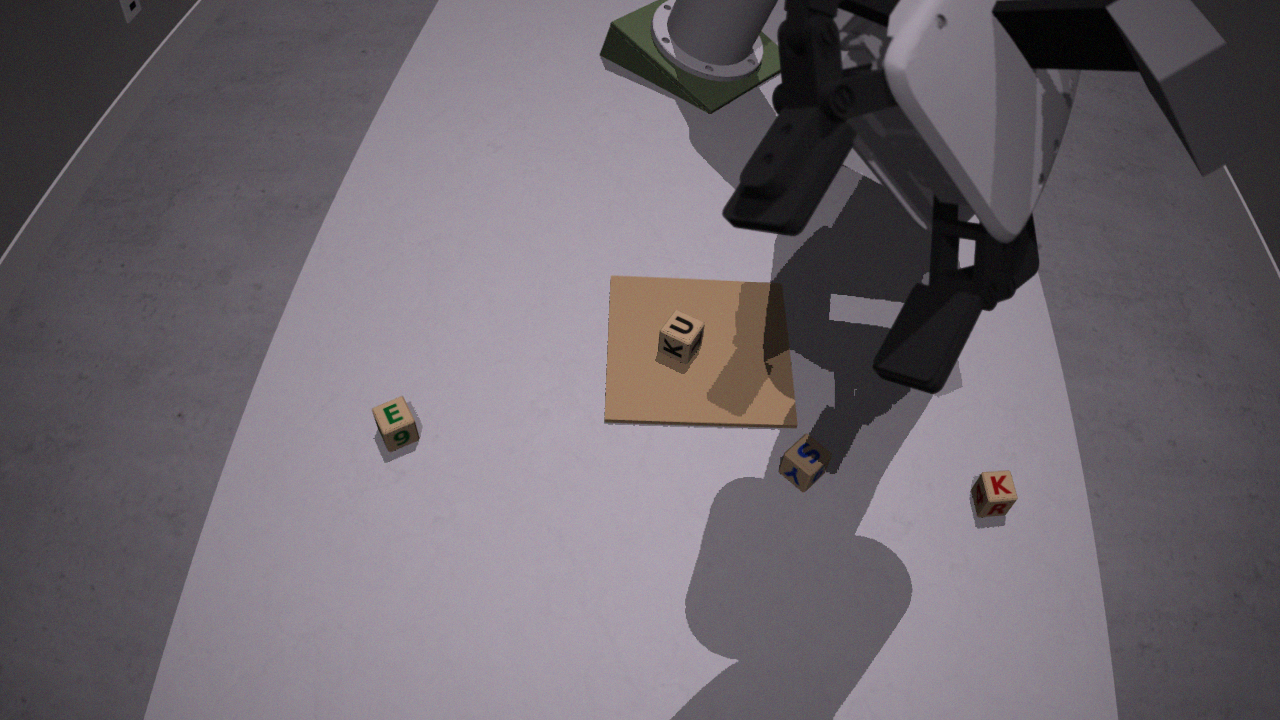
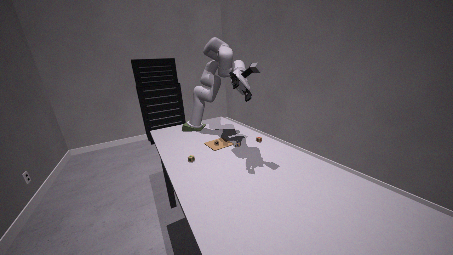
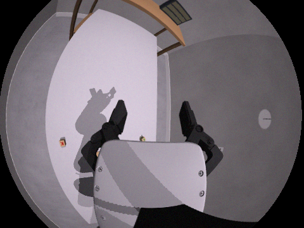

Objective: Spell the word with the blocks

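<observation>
Four blocks on the table point(image 1: 501, 555): U block point(image 1: 682, 338) sits on the mat point(image 1: 644, 394), near its middle, letter turned sideways. S block point(image 1: 803, 461) off the mat, just beside its corner, rotated, in shadow. E block point(image 1: 394, 422) well apart on the other side. K block point(image 1: 994, 493) off the mat, beyond S. Tool point(image 1: 845, 291) high above the table beside the mat, fingers point(image 1: 921, 344) spread wide, nothing between them.
</observation>
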Motion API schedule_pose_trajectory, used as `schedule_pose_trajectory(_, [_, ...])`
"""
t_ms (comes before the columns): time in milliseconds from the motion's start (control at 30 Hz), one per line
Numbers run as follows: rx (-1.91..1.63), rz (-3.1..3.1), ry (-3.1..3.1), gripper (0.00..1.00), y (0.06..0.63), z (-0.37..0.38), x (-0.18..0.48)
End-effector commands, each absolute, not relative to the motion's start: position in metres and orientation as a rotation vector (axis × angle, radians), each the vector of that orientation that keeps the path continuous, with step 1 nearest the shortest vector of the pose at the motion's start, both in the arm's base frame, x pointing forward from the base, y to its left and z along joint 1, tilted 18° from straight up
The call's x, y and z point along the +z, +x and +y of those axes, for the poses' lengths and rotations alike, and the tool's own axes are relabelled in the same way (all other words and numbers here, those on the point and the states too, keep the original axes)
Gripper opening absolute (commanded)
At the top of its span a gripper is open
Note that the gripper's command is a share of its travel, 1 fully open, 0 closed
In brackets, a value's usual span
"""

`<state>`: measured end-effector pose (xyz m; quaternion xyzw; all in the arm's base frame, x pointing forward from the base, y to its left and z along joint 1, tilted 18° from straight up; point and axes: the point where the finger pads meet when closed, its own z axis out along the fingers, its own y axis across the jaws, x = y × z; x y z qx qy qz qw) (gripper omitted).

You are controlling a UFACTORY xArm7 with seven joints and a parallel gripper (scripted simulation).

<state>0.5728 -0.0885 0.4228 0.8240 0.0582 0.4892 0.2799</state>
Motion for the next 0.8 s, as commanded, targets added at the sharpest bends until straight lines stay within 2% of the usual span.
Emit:
schedule_pose_trajectory(0, [1.277,0.153,2.243,1.0,0.572,-0.089,0.426])
schedule_pose_trajectory(600, [1.277,0.153,2.243,1.0,0.572,-0.089,0.426])
schedule_pose_trajectory(767, [1.182,0.052,2.336,1.0,0.558,-0.098,0.416])
